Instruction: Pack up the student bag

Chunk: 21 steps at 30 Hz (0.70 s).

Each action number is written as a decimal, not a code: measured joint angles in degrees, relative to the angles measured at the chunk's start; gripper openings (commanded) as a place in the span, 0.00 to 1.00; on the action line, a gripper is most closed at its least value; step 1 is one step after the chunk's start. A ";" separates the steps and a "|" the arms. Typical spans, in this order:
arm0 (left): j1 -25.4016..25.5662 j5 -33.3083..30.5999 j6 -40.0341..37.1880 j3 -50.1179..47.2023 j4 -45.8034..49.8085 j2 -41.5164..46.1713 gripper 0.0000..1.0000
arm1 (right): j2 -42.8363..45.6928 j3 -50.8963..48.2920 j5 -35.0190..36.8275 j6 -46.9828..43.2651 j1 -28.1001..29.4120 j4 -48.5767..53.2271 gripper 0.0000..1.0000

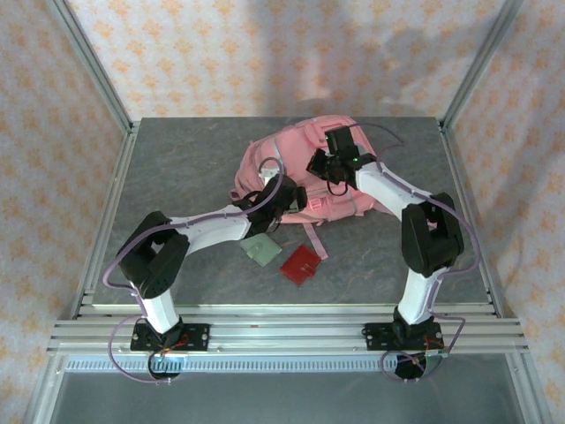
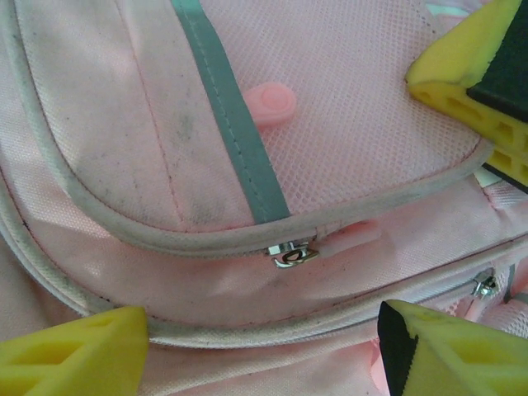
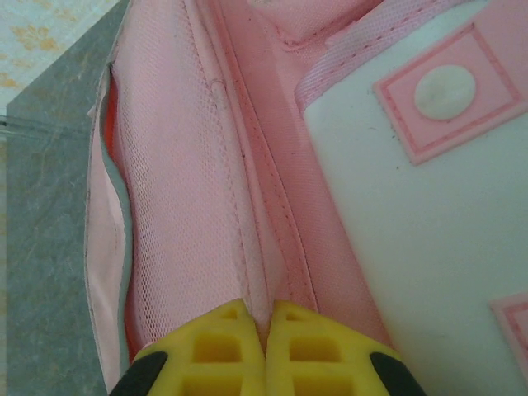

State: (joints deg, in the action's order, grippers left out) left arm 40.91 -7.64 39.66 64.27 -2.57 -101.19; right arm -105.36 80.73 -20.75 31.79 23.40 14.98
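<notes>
The student bag [image 1: 296, 159], a big pink backpack, lies flat in the middle of the table. My left gripper [image 1: 272, 199] hovers over its near left part. In the left wrist view this gripper [image 2: 264, 318] is open, its yellow fingers [image 2: 74, 355] spread over the pink bag [image 2: 165, 124]. A metal zip slider [image 2: 295, 254] sits just beyond the gap. My right gripper [image 1: 328, 168] rests on the bag's upper right. In the right wrist view it [image 3: 266, 312] is shut, pinching a raised seam of the bag [image 3: 181, 165] beside a white patch [image 3: 429, 231].
A green card [image 1: 263, 250] and a red card [image 1: 300, 263] lie on the grey table [image 1: 177, 177] just in front of the bag. A pink strap [image 1: 314, 240] trails toward them. Metal frame posts stand at the table's far corners.
</notes>
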 measured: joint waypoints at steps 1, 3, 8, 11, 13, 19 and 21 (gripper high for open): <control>0.00 -0.46 0.11 0.63 0.50 -0.39 0.73 | 0.15 -0.13 0.02 0.28 0.00 -0.20 0.00; 0.00 -1.46 0.57 1.84 1.38 -1.64 0.72 | 0.74 -0.90 0.11 0.92 0.02 -0.98 0.00; 0.00 -3.89 2.51 4.02 2.75 -4.42 0.62 | 2.16 -3.10 0.79 2.34 0.35 -2.40 0.00; 0.00 -5.33 3.28 5.68 3.69 -5.99 0.40 | 3.04 -4.13 2.10 2.80 0.72 -3.06 0.00; 0.09 -4.92 3.13 6.67 3.37 -6.69 0.25 | 3.48 -4.98 2.56 2.97 1.09 -3.67 0.00; 0.96 -3.39 1.66 5.77 1.75 -5.40 0.00 | 4.96 -6.51 3.19 2.93 1.75 -4.11 0.00; 0.59 -2.16 1.18 3.96 0.96 -3.50 0.00 | 5.40 -6.71 3.10 2.93 1.84 -3.93 0.00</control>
State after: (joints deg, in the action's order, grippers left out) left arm 41.50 -9.80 40.84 68.23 -1.61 -104.68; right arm -99.96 74.02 -17.65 34.72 25.23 11.05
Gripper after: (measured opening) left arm 0.046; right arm 0.046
